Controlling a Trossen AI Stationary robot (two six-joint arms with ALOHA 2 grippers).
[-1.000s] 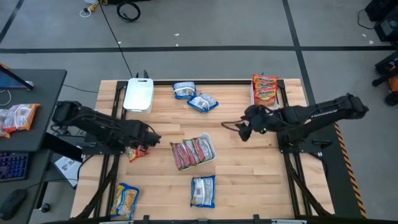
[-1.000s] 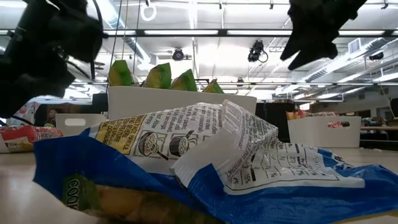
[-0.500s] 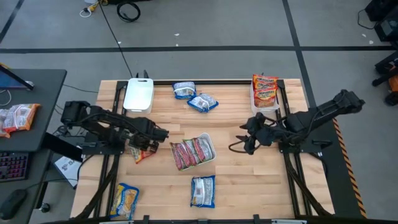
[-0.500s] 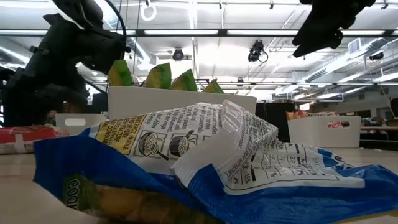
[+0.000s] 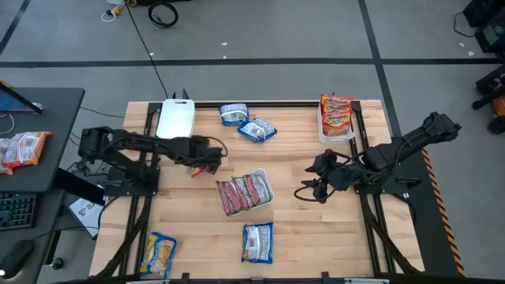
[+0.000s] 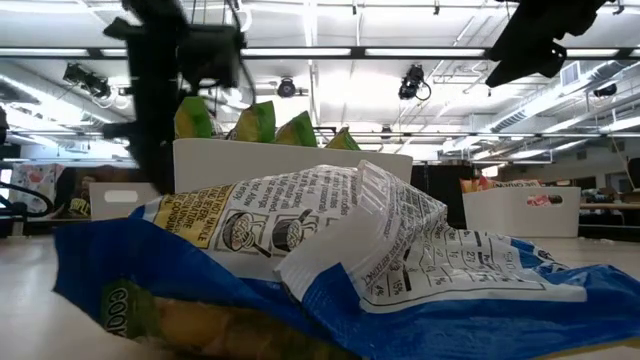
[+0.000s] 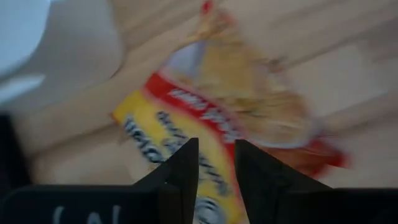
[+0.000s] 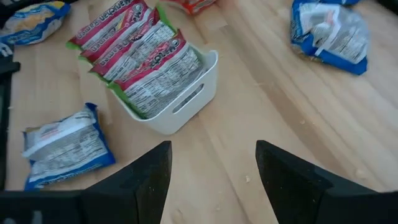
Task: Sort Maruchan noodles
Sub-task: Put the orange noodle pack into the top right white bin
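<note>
Left end effector (image 5: pixel 211 160) – nipped narrow on an orange-yellow packet (image 7: pixel 211 124).

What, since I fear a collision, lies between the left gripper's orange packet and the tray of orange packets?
Two blue packets lie roughly along the way from the left gripper's orange packet to the tray. The open right gripper hangs off that line.

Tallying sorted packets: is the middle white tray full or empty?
Full: the middle white tray is packed with red-and-green noodle packets standing on edge side by side; the high view shows them too.
</note>
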